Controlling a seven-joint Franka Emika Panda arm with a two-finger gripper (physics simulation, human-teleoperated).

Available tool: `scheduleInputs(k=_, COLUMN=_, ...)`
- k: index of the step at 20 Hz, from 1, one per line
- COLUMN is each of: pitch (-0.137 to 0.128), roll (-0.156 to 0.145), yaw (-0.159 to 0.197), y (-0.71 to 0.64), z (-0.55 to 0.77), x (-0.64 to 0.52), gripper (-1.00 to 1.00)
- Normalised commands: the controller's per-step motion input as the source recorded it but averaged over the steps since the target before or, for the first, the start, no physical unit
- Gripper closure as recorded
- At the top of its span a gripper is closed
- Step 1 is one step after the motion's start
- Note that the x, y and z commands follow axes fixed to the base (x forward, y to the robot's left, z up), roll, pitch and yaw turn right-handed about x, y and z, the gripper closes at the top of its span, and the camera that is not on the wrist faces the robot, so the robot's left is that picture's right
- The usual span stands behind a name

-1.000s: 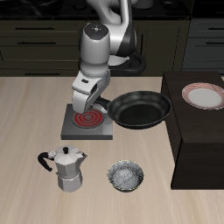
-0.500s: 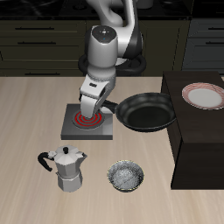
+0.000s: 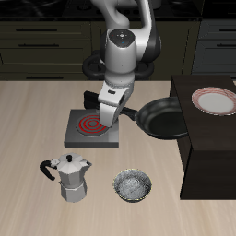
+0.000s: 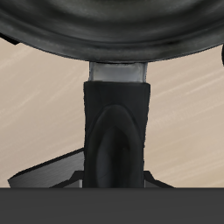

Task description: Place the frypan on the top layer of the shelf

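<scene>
The jaws were closed on the long black handle of the frypan (image 3: 164, 117), as shown close up in the wrist view, where the handle (image 4: 115, 131) ran down from the pan's dark rim. The gripper (image 3: 116, 115) was held above the table, and the frypan was carried in the air, its bowl overlapping the near edge of the shelf (image 3: 210, 138). A burner plate (image 3: 93, 128) lay just beside the gripper, and a plate (image 3: 216, 100) rested on the shelf's top.

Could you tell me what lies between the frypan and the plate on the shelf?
Only bare dark shelf top separates the frypan from the plate, as the exterior view shows; the pan's edge reaches the shelf's edge.
</scene>
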Motion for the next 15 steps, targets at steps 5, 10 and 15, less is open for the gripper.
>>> scheduleInputs(k=5, pitch=0.008, roll=0.055, yaw=-0.002, y=0.4, z=-0.01, x=0.0, gripper=1.0)
scheduleInputs(k=10, pitch=0.006, roll=0.034, yaw=0.002, y=0.22, z=-0.02, x=0.01, gripper=1.0)
scheduleInputs(k=15, pitch=-0.002, roll=0.037, yaw=-0.003, y=0.27, z=0.04, x=-0.01, gripper=1.0)
